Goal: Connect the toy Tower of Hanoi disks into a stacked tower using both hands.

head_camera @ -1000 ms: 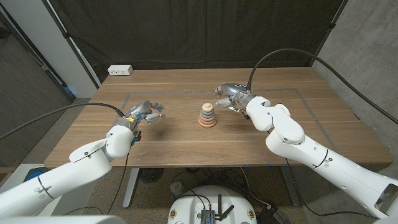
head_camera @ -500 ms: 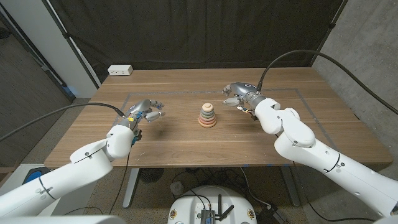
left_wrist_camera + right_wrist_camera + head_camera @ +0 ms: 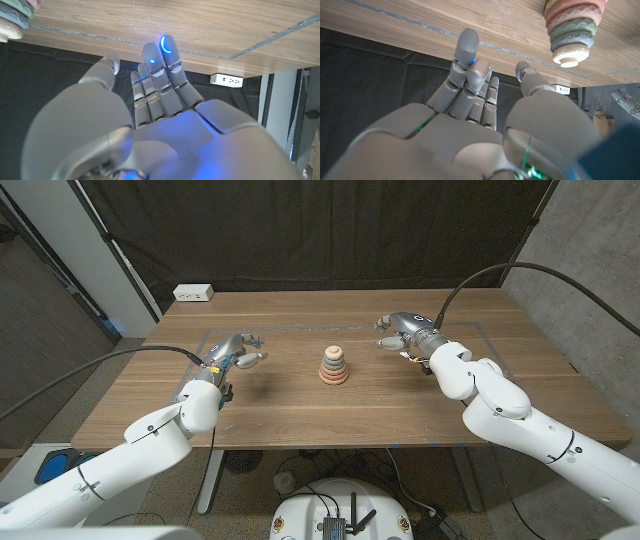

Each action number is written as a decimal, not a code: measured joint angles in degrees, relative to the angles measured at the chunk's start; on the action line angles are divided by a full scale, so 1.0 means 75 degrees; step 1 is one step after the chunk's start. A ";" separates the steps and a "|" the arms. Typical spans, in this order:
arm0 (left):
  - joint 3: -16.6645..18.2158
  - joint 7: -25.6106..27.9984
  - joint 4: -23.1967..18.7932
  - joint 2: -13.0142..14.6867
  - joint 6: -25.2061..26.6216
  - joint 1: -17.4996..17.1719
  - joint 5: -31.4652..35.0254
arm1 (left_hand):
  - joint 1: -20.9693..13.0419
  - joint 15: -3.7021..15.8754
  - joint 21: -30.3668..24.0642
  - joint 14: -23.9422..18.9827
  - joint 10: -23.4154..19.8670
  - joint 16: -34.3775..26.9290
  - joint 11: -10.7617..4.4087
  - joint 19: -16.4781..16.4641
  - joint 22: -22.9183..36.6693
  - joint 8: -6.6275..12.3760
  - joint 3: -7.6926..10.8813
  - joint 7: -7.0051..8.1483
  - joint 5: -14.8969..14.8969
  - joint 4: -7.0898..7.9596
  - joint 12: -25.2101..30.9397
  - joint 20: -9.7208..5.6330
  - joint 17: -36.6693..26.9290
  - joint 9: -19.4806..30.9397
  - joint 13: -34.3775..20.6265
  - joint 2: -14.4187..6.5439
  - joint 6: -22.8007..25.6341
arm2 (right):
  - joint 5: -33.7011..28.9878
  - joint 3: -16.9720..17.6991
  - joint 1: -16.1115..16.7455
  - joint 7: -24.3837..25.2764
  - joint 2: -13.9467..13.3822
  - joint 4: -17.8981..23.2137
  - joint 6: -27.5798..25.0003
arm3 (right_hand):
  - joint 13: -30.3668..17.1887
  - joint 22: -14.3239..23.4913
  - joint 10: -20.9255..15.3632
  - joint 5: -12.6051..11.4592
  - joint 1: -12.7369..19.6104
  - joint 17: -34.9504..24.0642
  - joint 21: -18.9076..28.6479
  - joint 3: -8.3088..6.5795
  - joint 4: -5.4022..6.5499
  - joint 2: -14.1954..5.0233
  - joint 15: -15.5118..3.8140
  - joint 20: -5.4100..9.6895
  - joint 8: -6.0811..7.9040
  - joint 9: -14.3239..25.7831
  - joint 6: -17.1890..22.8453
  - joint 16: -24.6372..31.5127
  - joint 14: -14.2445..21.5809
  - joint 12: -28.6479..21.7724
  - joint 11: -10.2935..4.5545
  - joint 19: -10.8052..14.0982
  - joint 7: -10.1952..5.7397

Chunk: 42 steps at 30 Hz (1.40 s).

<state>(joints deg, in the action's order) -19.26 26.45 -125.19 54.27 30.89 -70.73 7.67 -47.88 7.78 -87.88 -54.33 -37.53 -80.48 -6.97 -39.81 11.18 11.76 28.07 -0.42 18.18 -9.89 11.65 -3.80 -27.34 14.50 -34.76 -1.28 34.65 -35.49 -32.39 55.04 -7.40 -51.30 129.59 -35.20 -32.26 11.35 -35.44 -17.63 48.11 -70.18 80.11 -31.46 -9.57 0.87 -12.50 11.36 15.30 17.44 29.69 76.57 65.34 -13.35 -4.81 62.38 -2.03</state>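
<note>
Wooden table [image 3: 300,405] carries our stacked tower [image 3: 334,366] at its middle. Our left hand [image 3: 236,354] and right hand [image 3: 401,330] stand well apart from it on either side, fingers extended, holding nothing.

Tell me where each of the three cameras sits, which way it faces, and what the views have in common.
Head view: fixed on the robot's head, looking down over the wooden table; both arms, left hand and right hand flank the stacked tower.
Left wrist view: on the left wrist, looking along the hand's palm, fingers toward the table.
Right wrist view: on the right wrist, along that hand, toward the tower.
Shared: the tower shows in head and right wrist views.
</note>
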 measured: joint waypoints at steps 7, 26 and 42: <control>-0.0254 0.0097 0.0010 -0.0246 0.0310 0.0219 0.0223 | 0.0000 0.0000 0.0000 0.0000 0.0000 0.0000 0.0000 0.0000 -0.0035 0.0000 0.0000 0.0000 0.0000 0.0000 0.0000 0.0000 0.0000 0.0000 0.0035 0.0000 0.0000 | 0.0346 0.0298 0.0308 0.0494 -0.0284 -0.0132 0.0185 | -0.0003 -0.0001 0.0000 0.0000 0.0062 -0.0037 0.0000 0.0000 0.0000 -0.0100 0.0000 0.0000 0.0000 0.0000 0.0000 0.0048 -0.0001 0.0000 0.0000 0.0000 0.0000; -0.0189 0.0151 -0.0441 -0.0267 0.0891 0.0010 0.0313 | -0.0001 0.0000 0.0030 -0.0001 -0.0001 0.0000 0.0000 -0.0001 -0.0034 0.0000 0.0000 0.0000 0.0000 0.0000 0.0001 0.0000 -0.0022 -0.0001 0.0033 -0.0001 0.0001 | -0.0038 0.0262 0.1177 0.2295 -0.0079 -0.0077 -0.0719 | -0.0039 -0.0001 -0.0082 -0.0053 0.0062 0.0022 0.0029 -0.0053 -0.0010 -0.0099 0.0000 -0.0029 0.0000 -0.0001 0.0138 0.0108 -0.0001 0.0002 -0.0083 0.0027 -0.0055; -0.0340 0.0483 -0.0142 -0.0564 0.0566 -0.0069 0.0261 | -0.0001 0.0000 0.0030 -0.0002 -0.0002 -0.0063 0.0001 -0.0001 -0.0034 0.0000 0.0000 0.0001 0.0000 0.0000 0.0034 0.0000 -0.0021 -0.0001 0.0013 -0.0001 0.0002 | -0.0028 0.0355 0.1585 0.3387 -0.0061 -0.0595 -0.0593 | -0.0052 -0.0059 -0.0079 -0.0082 0.0062 0.0120 0.0028 -0.0117 0.0055 -0.0099 0.0028 -0.0005 0.0000 -0.0022 0.0137 0.0073 -0.0115 0.0080 -0.0085 -0.0009 -0.0055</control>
<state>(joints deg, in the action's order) -21.81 30.07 -126.25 50.03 35.14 -71.25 9.63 -47.89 7.78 -87.66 -54.34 -37.54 -80.95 -6.96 -39.82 10.92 11.76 28.07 -0.41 18.18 -9.89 11.90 -3.80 -27.50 14.49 -34.66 -1.29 34.67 -35.70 -29.72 66.93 18.00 -51.75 125.13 -39.64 -32.65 10.91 -36.03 -18.24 48.58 -69.27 80.32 -32.33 -9.16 0.13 -12.29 11.33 15.30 17.27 30.71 77.12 64.48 -12.75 -5.44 62.31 -2.44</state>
